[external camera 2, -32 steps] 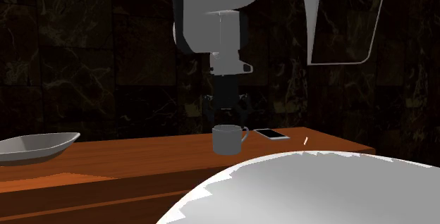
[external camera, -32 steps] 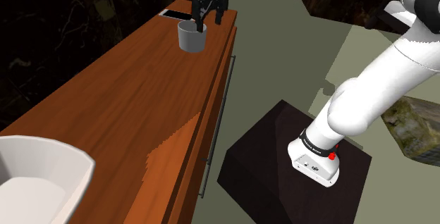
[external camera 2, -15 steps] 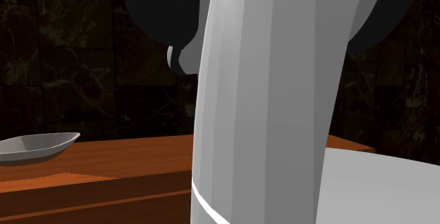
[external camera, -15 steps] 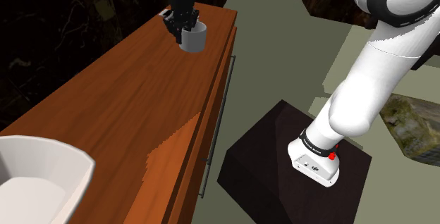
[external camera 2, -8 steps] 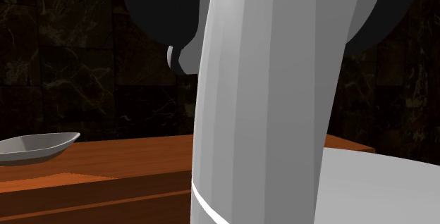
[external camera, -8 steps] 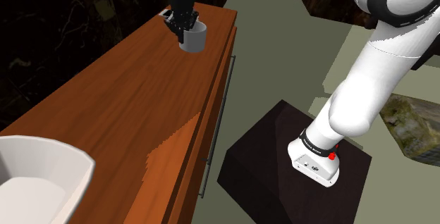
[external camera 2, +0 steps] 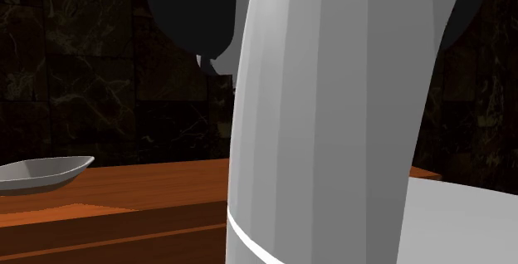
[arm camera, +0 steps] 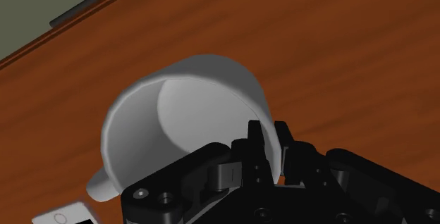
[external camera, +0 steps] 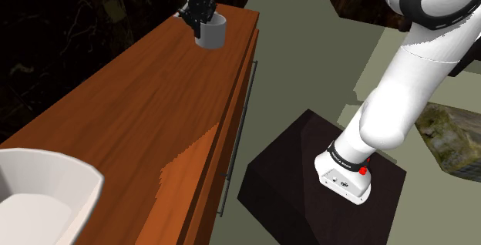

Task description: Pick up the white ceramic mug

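The pale grey-white mug (external camera: pixel 213 33) is at the far end of the wooden counter (external camera: pixel 146 105) in the shoulder view. My black gripper (external camera: pixel 199 17) comes down on it from above and is shut on its rim. In the wrist view the mug (arm camera: pixel 185 110) is upright, seen from above at a slant, its open mouth facing the hand and its handle pointing away from the fingers. My gripper (arm camera: pixel 271 145) clasps the wall, one finger inside and one outside. In the second exterior view the arm's white link (external camera 2: pixel 324 138) hides the mug.
A white bowl (external camera: pixel 35 197) sits at the counter's near end; it appears again as the bowl (external camera 2: pixel 41 171) at the second exterior view's left. A flat phone (arm camera: pixel 60 217) lies by the mug. The dark stand (external camera: pixel 308 166) is on the floor beside the counter's drawer front.
The fingers have shut on the mug's rim. Since then the gripper and mug have moved a little up in the shoulder view.
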Available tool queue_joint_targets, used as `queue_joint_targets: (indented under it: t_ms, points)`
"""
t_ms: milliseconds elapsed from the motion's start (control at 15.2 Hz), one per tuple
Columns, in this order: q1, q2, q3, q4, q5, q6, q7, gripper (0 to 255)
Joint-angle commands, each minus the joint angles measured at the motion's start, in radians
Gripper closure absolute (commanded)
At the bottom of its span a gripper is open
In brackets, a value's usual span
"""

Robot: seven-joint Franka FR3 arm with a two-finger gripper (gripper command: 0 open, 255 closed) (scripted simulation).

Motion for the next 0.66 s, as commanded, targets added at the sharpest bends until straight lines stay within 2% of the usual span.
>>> queue_joint_targets:
  t_ms: [0,462,594]
  points:
    - [0.001,0.001,0.001,0.029,0.000,-0.028,-0.001,255]
    - [0.009,0.026,0.004,0.156,-0.008,-0.132,-0.002,255]
    - [0.009,0.027,0.004,0.159,-0.008,-0.134,-0.002,255]
